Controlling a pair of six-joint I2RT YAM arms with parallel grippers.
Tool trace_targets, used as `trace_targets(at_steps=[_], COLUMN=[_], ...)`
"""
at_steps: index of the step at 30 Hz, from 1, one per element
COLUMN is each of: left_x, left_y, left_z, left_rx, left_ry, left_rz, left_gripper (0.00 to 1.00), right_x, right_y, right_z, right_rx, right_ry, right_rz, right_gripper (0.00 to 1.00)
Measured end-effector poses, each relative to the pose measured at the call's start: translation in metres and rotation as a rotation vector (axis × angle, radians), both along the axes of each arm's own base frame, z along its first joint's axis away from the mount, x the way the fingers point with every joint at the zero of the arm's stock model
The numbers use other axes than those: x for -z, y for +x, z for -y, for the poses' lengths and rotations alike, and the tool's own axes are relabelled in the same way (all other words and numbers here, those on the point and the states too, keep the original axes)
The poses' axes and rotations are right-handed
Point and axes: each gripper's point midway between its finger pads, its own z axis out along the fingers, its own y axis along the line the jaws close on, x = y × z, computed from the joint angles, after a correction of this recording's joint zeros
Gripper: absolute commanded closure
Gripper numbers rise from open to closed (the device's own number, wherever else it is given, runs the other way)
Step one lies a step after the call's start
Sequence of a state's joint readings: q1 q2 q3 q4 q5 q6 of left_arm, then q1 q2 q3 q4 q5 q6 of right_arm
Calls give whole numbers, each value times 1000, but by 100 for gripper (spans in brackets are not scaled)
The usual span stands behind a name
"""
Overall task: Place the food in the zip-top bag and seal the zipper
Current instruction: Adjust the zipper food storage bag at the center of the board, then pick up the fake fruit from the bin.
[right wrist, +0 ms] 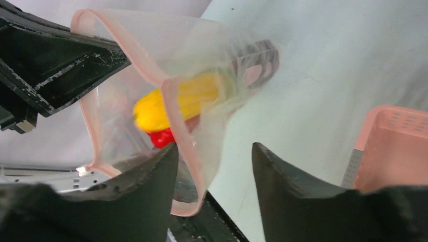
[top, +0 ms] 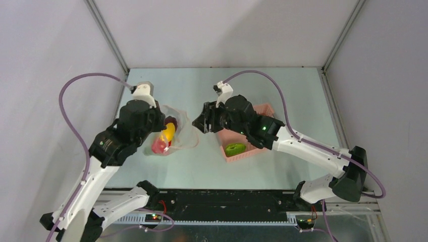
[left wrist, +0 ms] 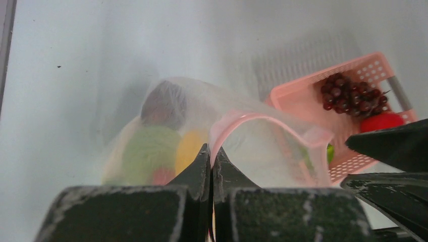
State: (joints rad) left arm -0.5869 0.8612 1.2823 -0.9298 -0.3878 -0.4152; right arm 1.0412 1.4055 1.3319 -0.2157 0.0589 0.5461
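Note:
The zip-top bag (top: 184, 135) hangs lifted at the left. My left gripper (top: 164, 126) is shut on its zipper (left wrist: 252, 117), pinching the pink strip at my fingertips (left wrist: 212, 151). Inside the bag are a yellow piece (top: 169, 132), a red piece (top: 160, 145), and blurred green and dark pieces (left wrist: 149, 148). My right gripper (top: 201, 123) is open just right of the bag's mouth. In the right wrist view (right wrist: 214, 151) the zipper edge (right wrist: 180, 132) lies between its fingers, close to the left finger. A lime-green piece (top: 235, 148), dark maroon grapes (left wrist: 353, 96) and a red piece (left wrist: 381, 121) lie in the basket.
The pink slatted basket (top: 262, 110) stands right of centre, under my right arm, and shows at the right of the right wrist view (right wrist: 393, 146). Grey walls close in the table at the back and both sides.

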Motion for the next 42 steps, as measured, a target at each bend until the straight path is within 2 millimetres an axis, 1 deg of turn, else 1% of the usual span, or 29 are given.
trace_targets(at_steps=[1, 2, 5, 6, 8, 9, 10, 12, 14, 15, 16, 18, 21, 23, 25, 30, 33, 36, 38, 42], left_x=[2, 5, 15, 18, 25, 28, 29, 29, 30, 31, 32, 33, 34, 34, 36, 37, 37, 36, 37, 38], left_y=[2, 4, 12, 14, 17, 19, 20, 22, 23, 23, 23, 23, 23, 23, 21, 17, 16, 16, 16, 15], left_z=[1, 1, 6, 7, 10, 13, 15, 18, 20, 22, 23, 25, 28, 29, 31, 33, 33, 34, 35, 37], left_rx=[3, 8, 20, 26, 38, 49, 58, 71, 81, 87, 93, 103, 120, 127, 140, 161, 169, 173, 175, 186], left_ry=[13, 28, 72, 84, 104, 109, 111, 110, 108, 105, 104, 104, 99, 93, 83, 69, 68, 64, 61, 53], left_rz=[-7, -14, -46, -56, -76, -84, -86, -82, -82, -82, -83, -83, -77, -74, -73, -66, -63, -61, -58, -56], left_gripper=[100, 100, 100, 100, 100, 100, 100, 100, 100, 100, 100, 100, 100, 99, 99, 99, 99, 100, 100, 100], right_x=[2, 4, 6, 5, 1, -4, -5, -9, -6, -1, 5, 27, 64, 89, 113, 162, 191, 215, 228, 245], right_y=[2, 4, 9, 9, 10, 9, 11, 19, 36, 47, 56, 74, 92, 103, 112, 129, 135, 140, 143, 151], right_z=[2, 5, 18, 23, 39, 54, 60, 83, 113, 131, 144, 171, 195, 204, 209, 224, 232, 235, 236, 234], right_rx=[2, 4, 28, 37, 70, 99, 113, 179, 284, 351, 405, 519, 621, 659, 684, 743, 768, 781, 786, 799], right_ry=[-1, -5, -17, -22, -28, -27, -28, -31, -51, -70, -88, -144, -240, -306, -365, -480, -557, -627, -662, -706], right_rz=[-6, -8, 6, 15, 46, 71, 75, 94, 93, 81, 63, 9, -71, -116, -156, -239, -280, -312, -328, -355], right_gripper=[25, 18, 8, 3, 1, 1, 1, 1, 1, 1, 0, 1, 0, 0, 1, 1, 1, 2, 4, 12])
